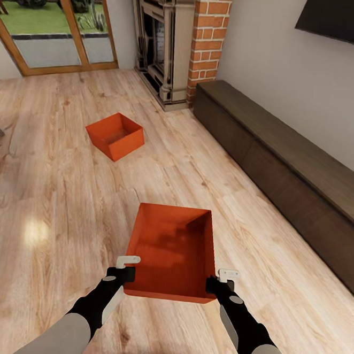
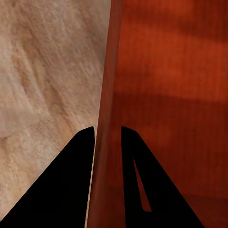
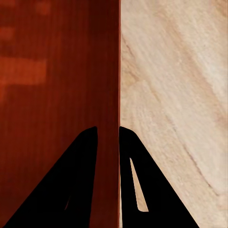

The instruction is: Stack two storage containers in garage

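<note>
We were early on: our left gripper [image 1: 128, 266] and right gripper [image 1: 220, 280] each pinched a side wall of the near container [image 1: 173, 252], while the far container [image 1: 115, 135] sat on the living-room planks [image 1: 51, 198], nothing yet garaged.

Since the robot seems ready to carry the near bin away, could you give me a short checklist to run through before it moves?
1. Left gripper on the near container: its fingers straddle the left wall, one each side. Ok.
2. Right gripper on the right wall: fingers straddle it likewise. Ok.
3. Grips level with each other, both at the near corners. Ok.
4. Firmness of the clamp on the thin walls: cannot tell.
5. Near container empty: ok.
6. Second container on the wood floor ahead, toward the fireplace, off the bin's line. Ok.
</note>
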`<state>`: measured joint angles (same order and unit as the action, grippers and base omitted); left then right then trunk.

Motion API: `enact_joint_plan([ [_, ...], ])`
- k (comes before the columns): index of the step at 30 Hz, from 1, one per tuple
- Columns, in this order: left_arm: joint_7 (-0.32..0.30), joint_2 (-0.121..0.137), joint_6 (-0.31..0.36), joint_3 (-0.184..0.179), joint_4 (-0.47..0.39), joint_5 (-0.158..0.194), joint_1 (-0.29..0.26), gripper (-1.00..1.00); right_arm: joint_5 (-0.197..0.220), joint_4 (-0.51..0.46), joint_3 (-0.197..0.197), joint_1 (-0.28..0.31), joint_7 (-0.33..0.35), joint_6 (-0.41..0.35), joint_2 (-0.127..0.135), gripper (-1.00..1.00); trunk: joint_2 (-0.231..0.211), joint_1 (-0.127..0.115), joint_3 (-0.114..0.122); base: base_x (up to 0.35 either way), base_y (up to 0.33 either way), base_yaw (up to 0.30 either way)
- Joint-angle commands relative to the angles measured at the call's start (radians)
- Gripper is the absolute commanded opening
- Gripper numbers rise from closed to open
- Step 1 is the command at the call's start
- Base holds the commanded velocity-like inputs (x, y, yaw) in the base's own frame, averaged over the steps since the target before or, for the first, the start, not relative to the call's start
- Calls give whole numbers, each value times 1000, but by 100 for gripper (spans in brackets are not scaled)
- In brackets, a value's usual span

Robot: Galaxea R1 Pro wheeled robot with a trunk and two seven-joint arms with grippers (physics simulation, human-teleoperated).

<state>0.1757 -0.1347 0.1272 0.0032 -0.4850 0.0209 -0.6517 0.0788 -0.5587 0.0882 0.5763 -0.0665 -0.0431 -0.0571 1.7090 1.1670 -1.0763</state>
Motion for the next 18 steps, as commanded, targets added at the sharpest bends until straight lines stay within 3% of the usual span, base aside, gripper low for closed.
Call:
enact_joint_plan([
  [1,16,3,8,11,-4,-16,0,-100,6,-1,1,0,-10,-5,2,-100,-7,-4,3,0,0,0],
  [18,16,2,7,12,-4,-16,0,-100,6,-1,1,0,-10,-3,2,-100,-126,-69,56,0,0,0],
])
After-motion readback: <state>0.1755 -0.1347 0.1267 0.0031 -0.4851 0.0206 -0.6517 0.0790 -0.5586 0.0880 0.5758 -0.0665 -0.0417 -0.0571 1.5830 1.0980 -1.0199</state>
